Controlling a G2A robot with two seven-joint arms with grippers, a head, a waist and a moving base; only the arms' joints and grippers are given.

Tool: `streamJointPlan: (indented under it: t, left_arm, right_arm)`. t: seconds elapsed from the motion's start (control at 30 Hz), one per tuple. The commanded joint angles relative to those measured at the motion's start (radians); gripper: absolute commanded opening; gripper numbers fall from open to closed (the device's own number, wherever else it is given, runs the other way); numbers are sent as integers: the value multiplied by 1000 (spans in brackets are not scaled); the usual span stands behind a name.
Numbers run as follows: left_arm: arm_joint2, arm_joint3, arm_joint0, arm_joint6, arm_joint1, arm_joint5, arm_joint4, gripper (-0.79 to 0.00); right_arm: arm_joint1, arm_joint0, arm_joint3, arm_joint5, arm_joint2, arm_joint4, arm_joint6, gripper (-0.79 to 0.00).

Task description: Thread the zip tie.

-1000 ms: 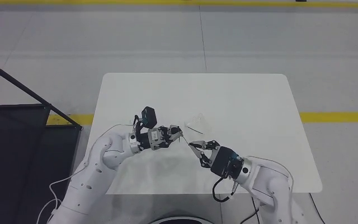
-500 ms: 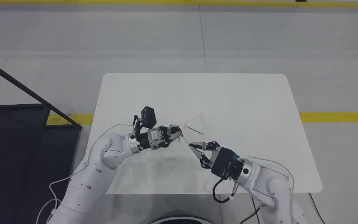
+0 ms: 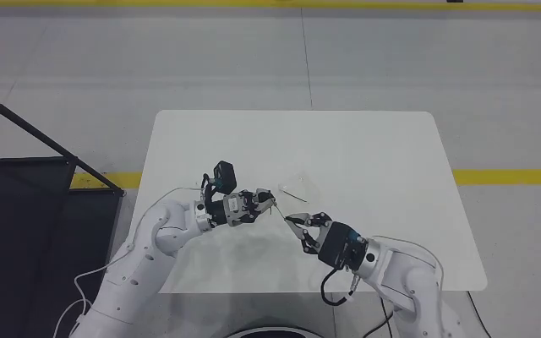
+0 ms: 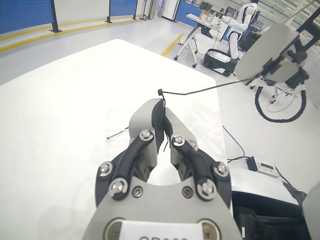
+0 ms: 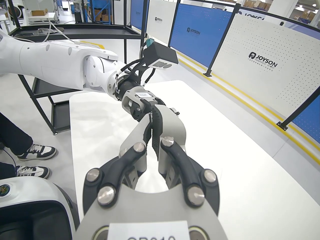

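Observation:
A thin black zip tie (image 4: 200, 91) is stretched between my two grippers high above the white table (image 3: 380, 152). My left gripper (image 4: 163, 106) is shut on the strap just below its small square head (image 4: 160, 91). From there the strap runs to my right gripper (image 4: 262, 72), which is shut on the far end. In the top view the left gripper (image 3: 269, 203) and right gripper (image 3: 292, 221) sit close together near the table's front middle. In the right wrist view the shut right gripper (image 5: 150, 117) hides most of the strap, with the left gripper (image 5: 140, 104) just beyond it.
A second zip tie (image 3: 293, 193) (image 4: 116, 134) lies on the table by a clear plastic bag (image 3: 297, 182), just behind the grippers. A black rack (image 3: 34, 194) stands off the table's left side. The table's right half and far side are bare.

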Motion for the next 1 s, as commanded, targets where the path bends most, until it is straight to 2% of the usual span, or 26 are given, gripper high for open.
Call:
streamJointPlan:
  t: [0.0,0.33,0.97]
  left_arm:
    - [1,-1,0,1,1,-1,0,-785]
    - [3,-9,2,5,6,-4,12,-785]
    - [23,-19,0,-2,11,34,61,-785]
  right_arm:
    - [2,1,0,2,-1,2,1,-785]
    - [12,-7,-10,45,-2,3,8,-785]
    - [24,-57,-67,223,-22,-72,29,-785]
